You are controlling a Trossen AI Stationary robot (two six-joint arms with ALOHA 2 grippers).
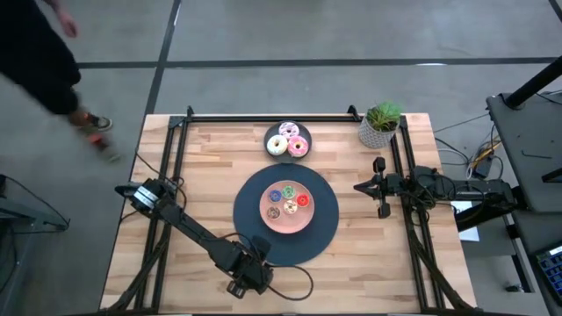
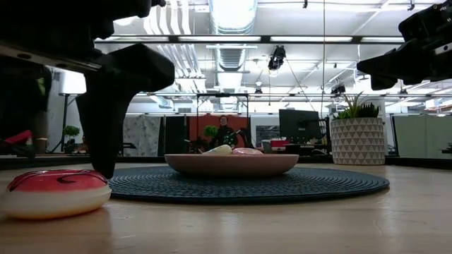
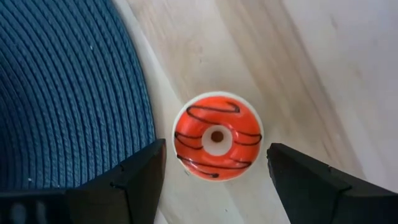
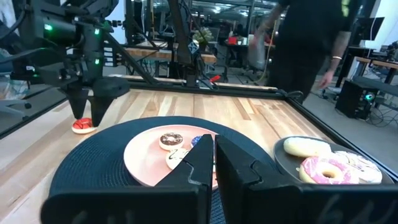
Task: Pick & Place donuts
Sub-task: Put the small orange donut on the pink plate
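Left gripper (image 3: 214, 171) sits low at the near edge of the counter (image 1: 202, 175), just off the near-left rim of the round blue woven mat (image 1: 325, 230). Its fingers (image 3: 134, 180) are spread wide and released, straddling a red-iced donut (image 3: 217, 135) with dark drizzle lines. The donut lies flat on the wood between the fingers, touching neither, just beside the mat edge. In the low view the same donut (image 2: 55, 192) rests on the counter next to one dark finger.

Pink plate (image 1: 270, 225) sits at the centre of the mat and carries several tiny donuts (image 1: 289, 199) in red, green, blue and brown.

Small dark plate (image 1: 271, 131) at the far side of the counter holds the three larger donuts (image 1: 288, 140): cream, pink, and white with purple stripes.

Right gripper (image 1: 381, 186) waits at the right side of the counter, raised, fingers clenched together on nothing.

Potted plant (image 1: 381, 124) stands at the far right corner. A person (image 4: 311, 40) stands in the room beyond the counter.
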